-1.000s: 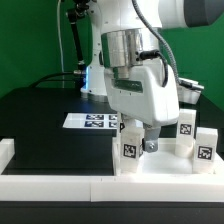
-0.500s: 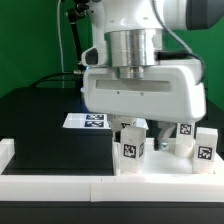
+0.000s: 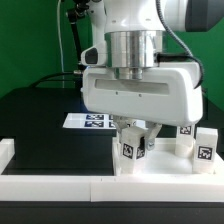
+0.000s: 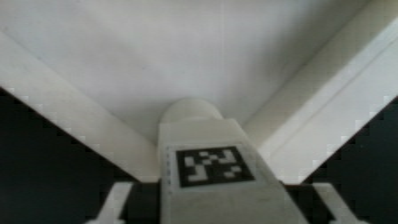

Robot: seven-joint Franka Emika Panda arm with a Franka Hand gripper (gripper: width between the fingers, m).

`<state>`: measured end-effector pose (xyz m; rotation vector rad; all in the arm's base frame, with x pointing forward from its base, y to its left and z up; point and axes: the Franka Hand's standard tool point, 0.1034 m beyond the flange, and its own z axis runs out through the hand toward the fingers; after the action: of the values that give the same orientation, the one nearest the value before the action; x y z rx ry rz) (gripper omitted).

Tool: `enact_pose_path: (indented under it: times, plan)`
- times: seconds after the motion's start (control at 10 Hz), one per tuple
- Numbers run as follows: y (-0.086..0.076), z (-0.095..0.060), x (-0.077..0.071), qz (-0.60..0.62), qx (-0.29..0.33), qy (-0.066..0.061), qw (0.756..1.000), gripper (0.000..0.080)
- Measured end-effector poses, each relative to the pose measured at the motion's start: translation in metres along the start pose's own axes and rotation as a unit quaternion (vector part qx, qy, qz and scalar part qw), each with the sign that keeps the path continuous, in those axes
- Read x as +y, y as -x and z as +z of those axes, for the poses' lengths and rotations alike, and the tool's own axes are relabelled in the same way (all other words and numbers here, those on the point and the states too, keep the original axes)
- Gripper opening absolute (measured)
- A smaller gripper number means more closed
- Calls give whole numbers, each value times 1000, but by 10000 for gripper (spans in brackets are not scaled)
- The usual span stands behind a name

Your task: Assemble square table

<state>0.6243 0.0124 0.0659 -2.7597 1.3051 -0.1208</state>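
Observation:
The square table's white slab (image 3: pixel 165 166) lies at the exterior view's right, by the front wall. A small white leg (image 3: pixel 131 151) with a black-and-white tag stands upright on it. My gripper (image 3: pixel 136 138) hangs straight down over this leg. In the wrist view the leg (image 4: pixel 214 160) rises between my fingers (image 4: pixel 123 200), with a dark finger pad at each side, as the gripper (image 4: pixel 224 202) closes on it. The slab's rimmed face (image 4: pixel 178 60) fills the background. Two more legs (image 3: pixel 186 133) (image 3: pixel 204 149) stand further to the exterior view's right.
The marker board (image 3: pixel 88 121) lies flat on the black worktop behind the slab. A low white wall (image 3: pixel 55 186) edges the front, with a raised corner (image 3: pixel 6 150) at the exterior view's left. Cables and the arm's base stand at the back.
The wrist turned so the hand's broad side faces the camera. The fingers have drawn in toward the leg's sides.

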Motion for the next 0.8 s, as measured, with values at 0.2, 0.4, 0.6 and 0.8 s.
enact_pose_path:
  times: [0.2,0.4,0.6,0.8]
  plan:
    - [0,0,0,68,0,0,998,291]
    - [0,1,0,138,-2,-1,990,291]
    - [2,1,-3,311,-17,-4,950,291]
    - [1,1,-6,485,-34,-23,874,291]
